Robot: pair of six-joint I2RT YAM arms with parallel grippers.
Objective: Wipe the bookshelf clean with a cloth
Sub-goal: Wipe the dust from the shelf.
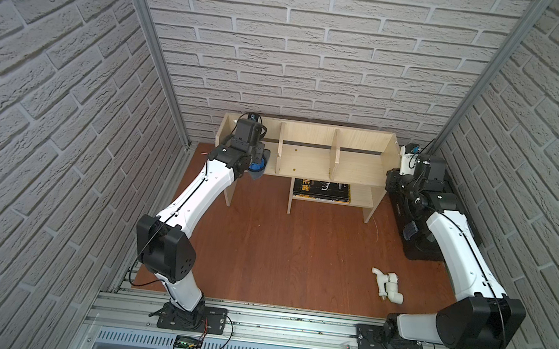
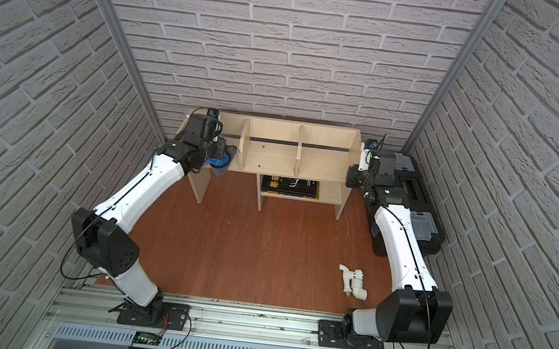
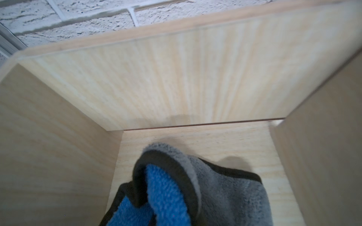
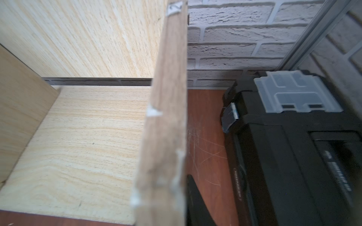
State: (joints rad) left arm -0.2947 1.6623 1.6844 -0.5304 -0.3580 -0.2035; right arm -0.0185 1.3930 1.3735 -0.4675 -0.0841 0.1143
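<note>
In both top views my left arm, elbow bent, reaches into the bookshelf's (image 1: 360, 169) leftmost compartment, left fingers (image 1: 257, 152) clenched on the cloth (image 1: 258, 170). Left wrist: cloth lower middle, over the shelf board. Right wrist: right fingers (image 4: 193, 195) beside the end panel; I cannot tell their state.

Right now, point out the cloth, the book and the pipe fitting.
cloth (image 3: 225, 195): left wrist view, grey face.
book (image 1: 322, 190): in a top view, black cover.
pipe fitting (image 1: 386, 285): in a top view, white middle.

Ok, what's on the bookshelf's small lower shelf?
A black book with yellow print lies flat there, toward one side, with bare wood beside it. The upper board of the bookshelf covers the shelf's back, so anything deeper is hidden.
</note>
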